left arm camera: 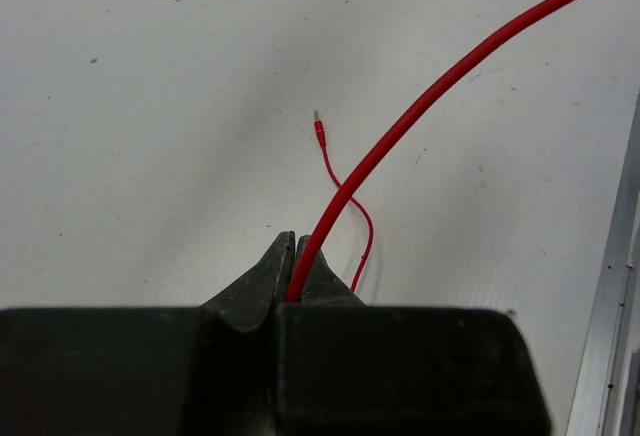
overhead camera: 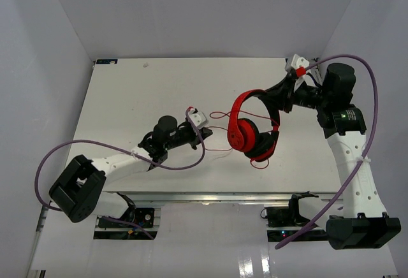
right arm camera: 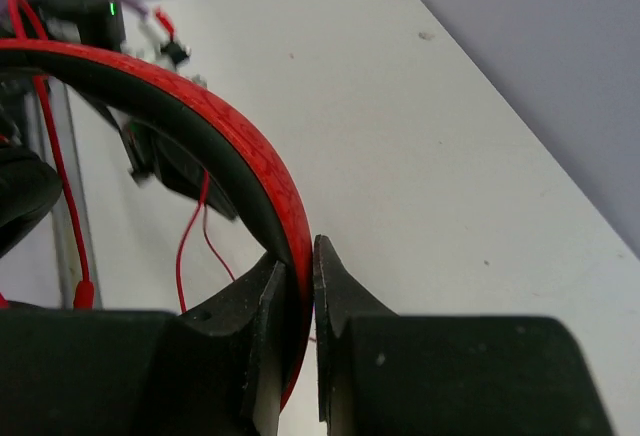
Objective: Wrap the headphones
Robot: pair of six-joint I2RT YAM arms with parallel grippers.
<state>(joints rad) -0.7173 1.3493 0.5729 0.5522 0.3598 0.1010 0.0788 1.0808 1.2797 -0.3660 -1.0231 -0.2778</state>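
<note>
Because the right gripper [right arm camera: 300,256] clamps the headband [right arm camera: 250,146], the headphones [overhead camera: 245,131] stand upright right of the table [overhead camera: 127,93] centre, presumably steadied for winding. The left gripper [left arm camera: 295,248] is closed on the cable [left arm camera: 430,96], apparently to guide it. The table is white, and plain pale walls [overhead camera: 191,10] enclose it.

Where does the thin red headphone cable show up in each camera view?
Top external: the red cable loops left of the headphones, mid-table.
Left wrist: the cable rises from the shut left gripper to the top right corner.
Right wrist: thin cable strands at far left, beside the headband.
Shared landmark: the white table.
</note>
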